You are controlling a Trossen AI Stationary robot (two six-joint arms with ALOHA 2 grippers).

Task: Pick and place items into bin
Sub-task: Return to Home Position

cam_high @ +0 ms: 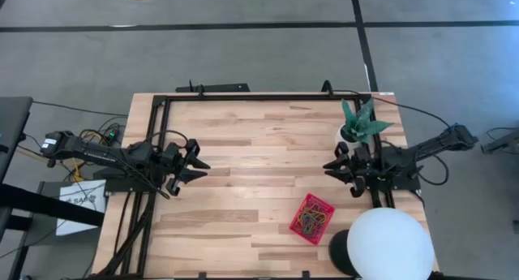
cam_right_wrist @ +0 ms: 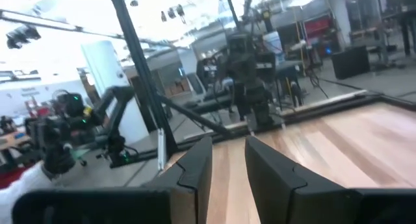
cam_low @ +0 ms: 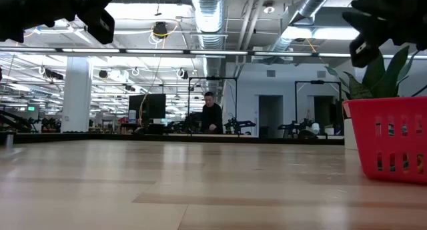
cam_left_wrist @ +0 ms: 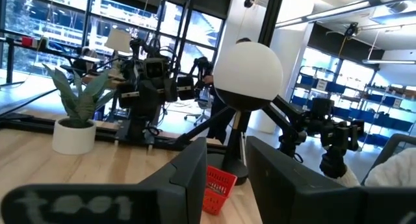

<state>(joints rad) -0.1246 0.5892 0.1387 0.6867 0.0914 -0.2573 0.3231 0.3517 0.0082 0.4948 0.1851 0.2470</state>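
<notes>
Count: two arms, one bin, one potted plant, one dome lamp, at least two people.

Left gripper: at 9 o'clock on the wooden table, raised above the boards and pointing toward table centre. In its wrist view the gripper shows fingers a narrow gap apart, holding nothing.

Right gripper: at 3 o'clock, facing the left one, with bare boards between them. In its wrist view the gripper also shows fingers narrowly parted and holding nothing.

Red mesh bin: one, at 5 o'clock from table centre, standing on the boards at an angle to the table edges. It is well apart from both grippers.

Rubber bands: one tangled heap inside the bin, with yellow, blue, green and red strands. Individual loops cannot be counted.

White dome lamp: at the 5 o'clock corner, just beside the bin.

Potted plant: green leaves in a white pot, at 2 o'clock, close to the right arm.

Writing: a white sheet off the table's 9 o'clock side carries print too small to read.

People: one in dark clothing, far back in the room; another behind the lamp in the left wrist view.
</notes>
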